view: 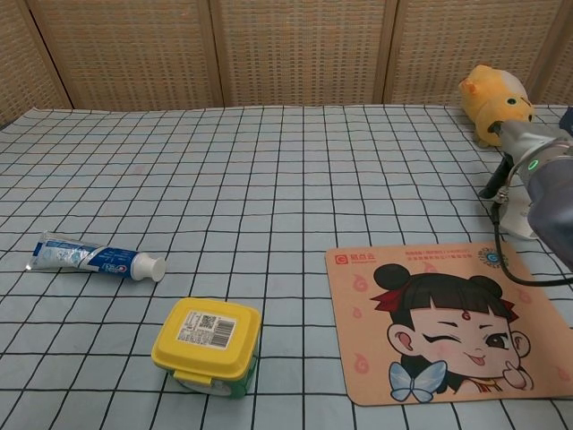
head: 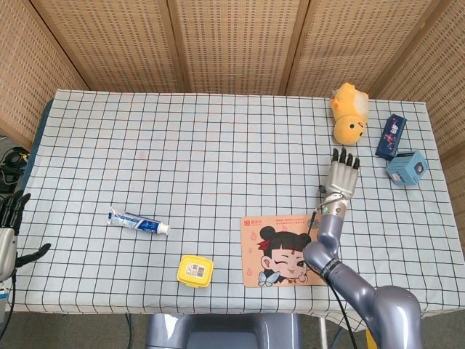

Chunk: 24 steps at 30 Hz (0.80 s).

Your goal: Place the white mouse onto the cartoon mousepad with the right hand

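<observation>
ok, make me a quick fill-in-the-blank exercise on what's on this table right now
1. The toothpaste tube lies with its cap pointing toward the ____ mousepad.
2. The small container in front of the tube has a ____ lid.
3. The right hand hovers, fingers extended, just in front of the ____ plush toy.
4. The mousepad lies on the table with ____ on top of it.

Missing words: cartoon; yellow; orange; nothing

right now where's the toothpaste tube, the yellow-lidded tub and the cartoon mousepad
toothpaste tube (view: 94,255): chest view, middle of the tube's body.
yellow-lidded tub (view: 208,335): chest view, centre of the lid, on the label.
cartoon mousepad (view: 358,278): chest view, bare pink area near its upper left corner.
</observation>
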Each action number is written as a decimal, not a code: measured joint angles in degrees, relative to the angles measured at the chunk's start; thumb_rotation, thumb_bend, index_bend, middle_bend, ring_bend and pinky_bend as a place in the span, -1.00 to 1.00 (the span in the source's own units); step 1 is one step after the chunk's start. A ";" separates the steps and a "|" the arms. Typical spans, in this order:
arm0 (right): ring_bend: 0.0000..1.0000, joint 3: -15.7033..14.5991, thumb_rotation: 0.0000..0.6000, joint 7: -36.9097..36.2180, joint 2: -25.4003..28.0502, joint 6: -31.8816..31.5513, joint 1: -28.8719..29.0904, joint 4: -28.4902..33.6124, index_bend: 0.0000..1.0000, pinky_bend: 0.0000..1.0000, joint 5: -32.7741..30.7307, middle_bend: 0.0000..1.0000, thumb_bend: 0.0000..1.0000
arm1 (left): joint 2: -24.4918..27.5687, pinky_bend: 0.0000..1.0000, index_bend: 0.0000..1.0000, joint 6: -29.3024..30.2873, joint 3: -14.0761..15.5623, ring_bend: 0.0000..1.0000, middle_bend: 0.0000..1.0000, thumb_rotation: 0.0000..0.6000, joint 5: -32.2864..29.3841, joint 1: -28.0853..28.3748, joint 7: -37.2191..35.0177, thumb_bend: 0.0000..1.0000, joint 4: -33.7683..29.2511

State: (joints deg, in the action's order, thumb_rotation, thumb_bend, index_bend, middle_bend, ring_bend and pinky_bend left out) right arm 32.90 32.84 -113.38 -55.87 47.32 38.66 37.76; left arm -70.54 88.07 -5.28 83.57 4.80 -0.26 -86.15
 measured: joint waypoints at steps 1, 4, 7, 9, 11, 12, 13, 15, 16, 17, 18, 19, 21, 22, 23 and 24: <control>-1.00 -0.49 1.00 -1.01 0.74 -0.28 -0.66 2.03 -0.97 -1.00 1.00 -1.00 -0.38 | -0.03 -1.00 -1.00 -0.02 -0.03 -1.00 -1.00 1.00 -0.08 -0.01 -0.03 -0.94 0.09; -1.00 -2.54 1.00 -4.69 3.89 -1.44 -3.31 9.84 -0.96 -1.00 5.00 -1.00 -0.41 | -0.12 -1.00 -1.00 -0.10 -0.08 -1.00 -1.00 1.00 -0.29 -0.03 -0.04 -0.94 0.39; -1.00 -5.71 1.00 -9.42 8.81 -3.27 -7.08 19.44 -0.90 -1.00 11.16 -1.00 -0.42 | -0.24 -1.00 -1.00 -0.05 -0.14 -1.00 -1.00 1.00 -0.41 -0.08 0.10 -0.94 0.62; -1.00 -7.72 1.00 -11.83 12.04 -4.59 -9.37 24.42 -0.89 -1.00 14.80 -1.00 -0.42 | -0.30 -1.00 -1.00 -0.02 -0.15 -1.00 -1.00 1.00 -0.44 -0.09 0.25 -0.94 0.65; -1.00 -10.38 1.00 -14.39 16.26 -6.13 -12.18 29.75 -0.87 -1.00 18.93 -1.00 -0.42 | -0.42 -1.00 -1.00 -0.15 -0.08 -1.00 -1.00 1.00 -0.50 -0.09 0.55 -0.94 0.73; -1.00 -11.56 1.00 -15.42 18.12 -6.79 -13.37 31.70 -0.85 -1.00 20.67 -1.00 -0.42 | -0.48 -1.00 -1.00 -0.21 -0.04 -1.00 -1.00 1.00 -0.52 -0.08 0.66 -0.94 0.77; -1.00 -12.74 1.00 -16.44 19.92 -7.40 -14.51 33.31 -0.81 -1.00 22.33 -1.00 -0.42 | -0.52 -1.00 -1.00 -0.21 -0.04 -1.00 -1.00 1.00 -0.52 -0.08 0.73 -0.94 0.79; -1.00 -15.39 1.00 -18.36 23.65 -8.59 -16.74 35.82 -0.75 -1.00 25.86 -0.96 -0.43 | -0.56 -1.00 -1.00 -0.06 -0.05 -1.00 -1.00 1.00 -0.44 -0.09 0.85 -0.94 0.80; -1.00 -16.78 1.00 -19.02 25.44 -9.12 -17.69 36.50 -0.71 -1.00 27.50 -0.93 -0.45 | -0.59 -1.00 -1.00 0.11 -0.08 -1.00 -1.00 1.00 -0.34 -0.10 0.90 -0.94 0.79; -1.00 -17.73 1.00 -19.33 26.67 -9.30 -18.21 36.74 -0.69 -1.00 28.54 -0.89 -0.46 | -0.63 -1.00 -1.00 0.22 -0.09 -1.00 -1.00 1.00 -0.26 -0.11 0.95 -0.94 0.79; -1.00 -18.54 1.00 -19.62 27.80 -9.33 -18.61 36.82 -0.66 -0.99 29.45 -0.84 -0.49 | -0.67 -1.00 -1.00 0.24 -0.09 -1.00 -1.00 1.00 -0.21 -0.11 1.01 -0.94 0.79; -1.00 -19.54 1.00 -19.94 29.16 -9.15 -18.97 36.69 -0.63 -0.98 30.45 -0.79 -0.52 | -0.72 -1.00 -1.00 0.23 -0.09 -1.00 -1.00 1.00 -0.16 -0.09 1.06 -0.94 0.80; -1.00 -20.78 1.00 -20.28 30.61 -8.64 -19.28 35.88 -0.60 -0.95 31.67 -0.75 -0.55 | -0.83 -1.00 -1.00 0.14 -0.04 -1.00 -1.00 1.00 -0.08 -0.02 1.17 -0.94 0.86; -1.00 -21.15 1.00 -20.50 30.92 -8.39 -19.35 35.32 -0.59 -0.92 32.11 -0.73 -0.58 | -0.88 -1.00 -1.00 0.10 -0.02 -1.00 -1.00 1.00 -0.06 0.01 1.22 -0.94 0.88; -0.99 -21.57 1.00 -20.98 31.12 -8.03 -19.36 34.46 -0.59 -0.91 32.78 -0.72 -0.59 | -0.93 -1.00 -1.00 0.03 0.01 -1.00 -1.00 1.00 -0.04 0.04 1.29 -0.94 0.92; -0.98 -21.88 1.00 -21.50 31.20 -7.72 -19.32 33.70 -0.58 -0.89 33.34 -0.70 -0.61 | -0.98 -1.00 -1.00 -0.07 0.04 -1.00 -1.00 1.00 -0.04 0.08 1.37 -0.94 0.96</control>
State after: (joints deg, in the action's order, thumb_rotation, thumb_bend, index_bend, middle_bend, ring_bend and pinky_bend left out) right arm 11.02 11.34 -82.19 -63.59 28.00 72.37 71.09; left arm -71.53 88.00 -5.25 83.53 4.88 1.10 -85.19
